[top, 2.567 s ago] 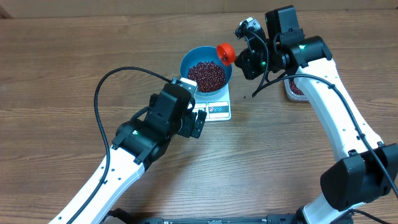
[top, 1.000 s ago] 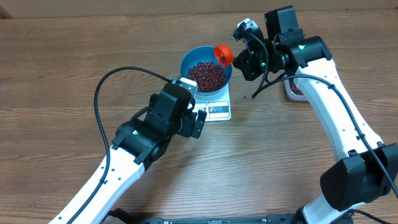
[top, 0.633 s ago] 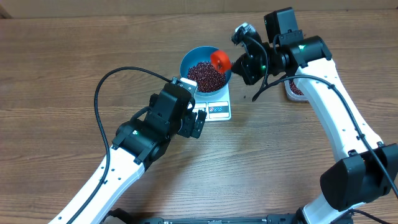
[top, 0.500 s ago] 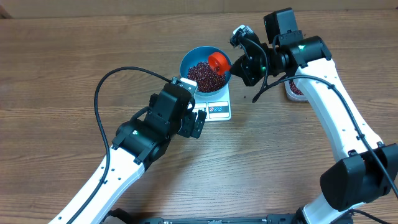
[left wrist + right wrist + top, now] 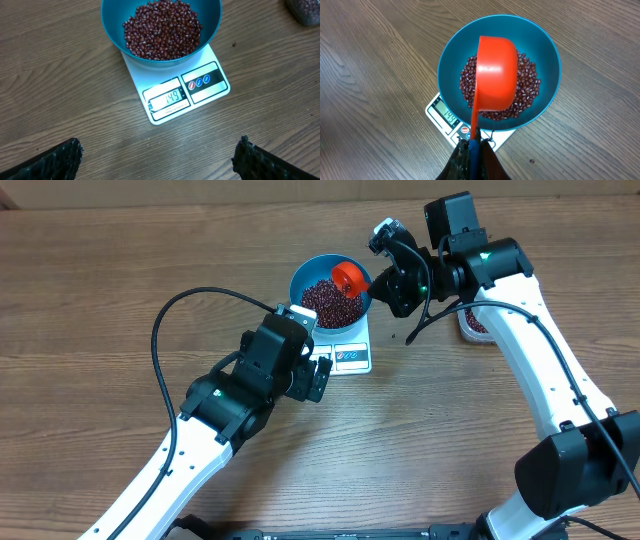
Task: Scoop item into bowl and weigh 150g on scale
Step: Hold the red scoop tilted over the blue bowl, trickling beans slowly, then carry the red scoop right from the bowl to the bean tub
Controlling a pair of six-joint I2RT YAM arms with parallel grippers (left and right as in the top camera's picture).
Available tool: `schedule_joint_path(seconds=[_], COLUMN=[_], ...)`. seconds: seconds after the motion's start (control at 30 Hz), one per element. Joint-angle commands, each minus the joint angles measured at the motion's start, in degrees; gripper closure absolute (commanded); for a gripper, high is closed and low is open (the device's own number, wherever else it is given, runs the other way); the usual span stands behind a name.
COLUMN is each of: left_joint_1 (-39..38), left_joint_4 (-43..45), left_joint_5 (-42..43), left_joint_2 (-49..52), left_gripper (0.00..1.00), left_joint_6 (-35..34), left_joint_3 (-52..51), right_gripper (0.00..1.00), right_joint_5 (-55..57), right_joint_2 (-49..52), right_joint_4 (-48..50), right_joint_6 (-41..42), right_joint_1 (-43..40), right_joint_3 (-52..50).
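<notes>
Orange scoop (image 5: pixel 496 75) is pinched by its handle in the closed right gripper (image 5: pixel 472 150), its long axis running straight ahead from the fingers (image 5: pixel 463 159). Just beyond them its cup hangs tipped over the beans (image 5: pixel 527 85) in the bowl (image 5: pixel 452 65), which stands on the scale (image 5: pixel 200 95) showing 149. Farther off, the left gripper (image 5: pixel 160 157) is spread wide and holds nothing; I judge the right arm the nearer for the last few beans.

Round blue bowl (image 5: pixel 298 284), upright, upper centre of the overhead view, standing on the flat white scale (image 5: pixel 352 340). Dark red beans (image 5: pixel 328 302) lie heaped inside, covering the bowl's bottom. The scale's display (image 5: pixel 169 98), on its front edge, reads 149.
</notes>
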Motion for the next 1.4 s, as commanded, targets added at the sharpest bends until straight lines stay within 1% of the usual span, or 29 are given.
schedule_joint_path(seconds=[0.0, 0.13, 0.27, 0.37, 0.57, 0.73, 1.0, 1.07, 1.2, 1.37], left_joint_1=[0.28, 0.28, 0.28, 0.28, 0.28, 0.28, 0.28, 0.28, 0.28, 0.28], left_joint_4=[0.00, 0.00, 0.02, 0.00, 0.02, 0.00, 0.00, 0.00, 0.02, 0.00], left_joint_5=[0.57, 0.57, 0.57, 0.57, 0.57, 0.57, 0.57, 0.57, 0.57, 0.57], left_joint_2=[0.00, 0.00, 0.00, 0.00, 0.00, 0.00, 0.00, 0.00, 0.00, 0.00], left_gripper=[0.00, 0.00, 0.00, 0.00, 0.00, 0.00, 0.00, 0.00, 0.00, 0.01], left_joint_6=[0.90, 0.90, 0.87, 0.87, 0.90, 0.90, 0.90, 0.87, 0.90, 0.90], left_joint_3=[-0.33, -0.33, -0.33, -0.33, -0.33, -0.33, -0.33, -0.33, -0.33, -0.33], right_gripper=[0.96, 0.96, 0.96, 0.96, 0.96, 0.96, 0.96, 0.96, 0.96, 0.96], right_joint_5=[0.24, 3.56, 3.89, 4.07, 4.02, 2.91, 1.75, 0.46, -3.96, -4.63], right_joint_2=[-0.37, -0.37, -0.37, -0.37, -0.37, -0.37, -0.37, -0.39, -0.57, -2.27], right_joint_4=[0.57, 1.68, 1.07, 1.90, 1.88, 1.66, 1.66, 1.70, 1.70, 1.68], right_joint_6=[-0.55, 0.50, -1.75, 1.29, 2.05, 7.56, 19.91, 21.31, 21.46, 21.46], right_joint_1=[0.04, 0.04, 0.04, -0.07, -0.07, -0.07, -0.07, -0.11, -1.03, -3.67], right_joint_3=[1.53, 1.53, 1.53, 1.53, 1.53, 1.53, 1.53, 1.55, 1.64, 1.64])
